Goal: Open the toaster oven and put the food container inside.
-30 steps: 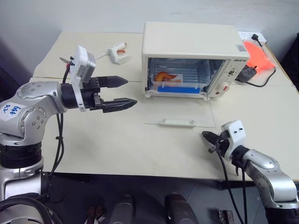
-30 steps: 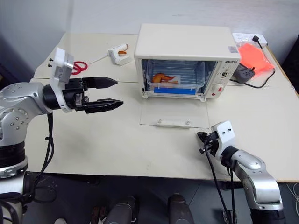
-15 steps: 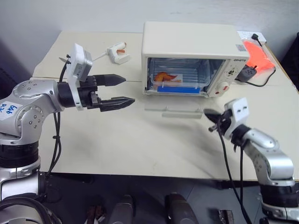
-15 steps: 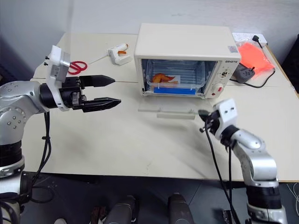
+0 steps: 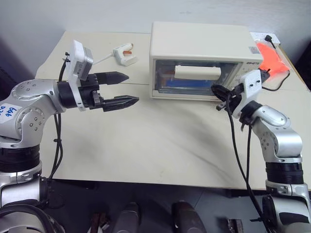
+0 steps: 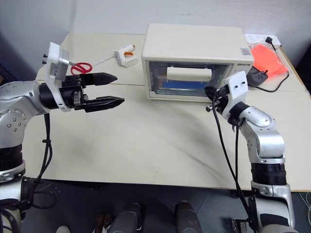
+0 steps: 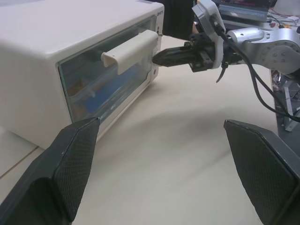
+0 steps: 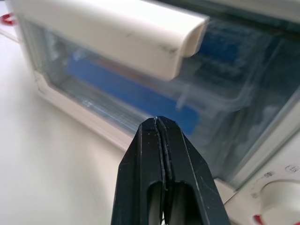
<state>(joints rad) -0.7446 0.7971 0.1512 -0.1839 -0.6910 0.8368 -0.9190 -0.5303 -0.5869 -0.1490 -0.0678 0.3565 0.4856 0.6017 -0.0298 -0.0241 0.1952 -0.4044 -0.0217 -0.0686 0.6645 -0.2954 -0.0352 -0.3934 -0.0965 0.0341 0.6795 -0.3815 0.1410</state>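
The oven (image 5: 197, 60) door, judged stiff, hinged glass best taken by its handle (image 5: 197, 73), is met at 3 o'clock by the pressed-together right pincer (image 5: 217, 91), the left pincer (image 5: 127, 89) spread.

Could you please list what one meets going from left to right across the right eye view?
Left gripper → glue gun → toaster oven → right gripper → orange bag.
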